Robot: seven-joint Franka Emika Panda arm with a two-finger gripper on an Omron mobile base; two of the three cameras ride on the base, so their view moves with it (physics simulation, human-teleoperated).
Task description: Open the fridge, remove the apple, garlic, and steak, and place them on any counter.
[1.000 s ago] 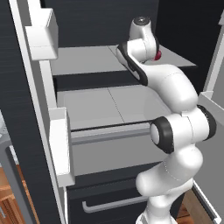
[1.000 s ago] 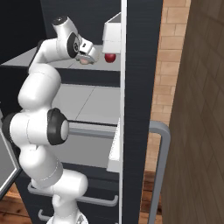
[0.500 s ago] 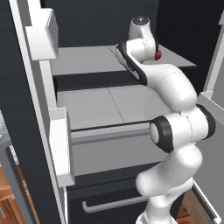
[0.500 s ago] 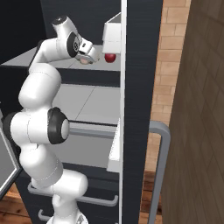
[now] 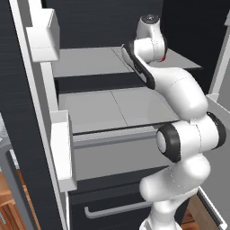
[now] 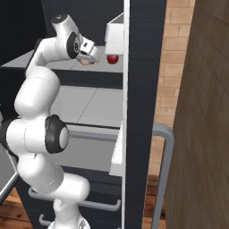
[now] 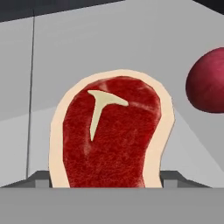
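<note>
Two doors: both stand swung open on the fridge point(image 5: 18, 112), and white bins point(image 5: 45, 36) hang on the inside of the left one.
Pincer: my gripper point(image 7: 107, 179) reaches onto the upper shelf point(image 5: 90, 60); its tips press against the two sides of the steak point(image 7: 109, 135), grasping it.
Steak: flat on the grey upper shelf, red with a cream rim, right in front of my hand camera.
Apple: dark red and round, on the same shelf point(image 7: 208, 83), near the steak but apart from it; from the right base camera it sits just beyond my hand, below a white door bin point(image 6: 112, 58).
Surface: smooth grey shelf with a thin seam; a second grey shelf point(image 5: 112, 110) lies below, split by a seam too.
Below: a dark drawer with a horizontal grey handle point(image 5: 117, 210).
Room: brick wall point(image 6: 179, 67) and a brown wooden panel point(image 6: 205, 134) to the right of the fridge, wood floor point(image 5: 9, 202) at lower left.
</note>
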